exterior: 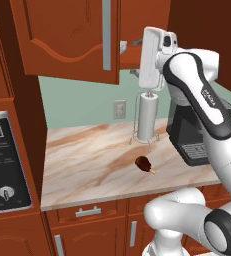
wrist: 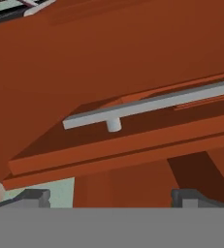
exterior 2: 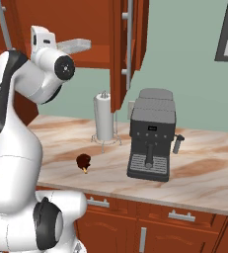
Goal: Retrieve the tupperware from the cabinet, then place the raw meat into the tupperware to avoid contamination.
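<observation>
The cabinet [exterior: 62, 35] hangs above the counter, and one of its doors [exterior 2: 119, 54] appears swung outward, seen nearly edge-on in the right base view. My gripper [exterior: 129, 45] is raised to cabinet height beside the door's lower edge, open with nothing between its fingers. In the hand view the gripper [wrist: 111, 198] faces a long silver bar handle [wrist: 147, 105] on the reddish door [wrist: 108, 58], a short way off. The raw meat [exterior: 143, 163], a dark drumstick with a tan bone end, lies on the marble counter [exterior: 87, 160], also seen as the raw meat [exterior 2: 83, 161]. The tupperware is hidden.
A white paper-towel roll [exterior: 148, 117] on a wire stand is behind the meat. A dark coffee machine [exterior 2: 151, 138] sits to its right. An oven control panel [exterior: 2, 160] borders the counter's left end. Drawers [exterior 2: 177, 216] run below the counter edge.
</observation>
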You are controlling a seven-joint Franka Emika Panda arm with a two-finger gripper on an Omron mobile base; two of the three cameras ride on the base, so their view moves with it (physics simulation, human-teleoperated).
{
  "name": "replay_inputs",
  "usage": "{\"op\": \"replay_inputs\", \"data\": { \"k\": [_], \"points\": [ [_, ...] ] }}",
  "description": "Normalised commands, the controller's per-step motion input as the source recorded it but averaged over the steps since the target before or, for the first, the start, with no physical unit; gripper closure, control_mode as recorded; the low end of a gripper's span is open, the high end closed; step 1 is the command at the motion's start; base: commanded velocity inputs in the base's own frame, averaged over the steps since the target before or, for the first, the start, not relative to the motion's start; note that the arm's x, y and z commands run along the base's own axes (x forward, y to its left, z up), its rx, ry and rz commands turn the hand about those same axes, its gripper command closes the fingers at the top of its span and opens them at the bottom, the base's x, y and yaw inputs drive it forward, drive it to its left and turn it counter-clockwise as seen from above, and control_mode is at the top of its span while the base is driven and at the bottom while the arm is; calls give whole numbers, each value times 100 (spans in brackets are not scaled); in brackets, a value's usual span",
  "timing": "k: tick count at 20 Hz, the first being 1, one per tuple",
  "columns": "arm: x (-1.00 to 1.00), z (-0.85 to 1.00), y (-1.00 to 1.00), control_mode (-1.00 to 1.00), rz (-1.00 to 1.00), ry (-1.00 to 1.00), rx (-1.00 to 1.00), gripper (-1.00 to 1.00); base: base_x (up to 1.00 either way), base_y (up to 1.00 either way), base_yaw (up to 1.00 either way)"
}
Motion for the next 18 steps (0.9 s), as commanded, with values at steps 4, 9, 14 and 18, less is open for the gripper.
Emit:
{"op": "replay_inputs", "data": {
  "k": [4,9,14,18],
  "points": [
    [0,0,2,-100,5,0,0,-100,0,0,0],
    [-1,0,9,-100,6,0,0,-100,0,0,0],
    [0,0,15,-100,4,0,0,-100,0,0,0],
    [8,0,8,-100,2,0,0,-100,0,0,0]
  ]
}}
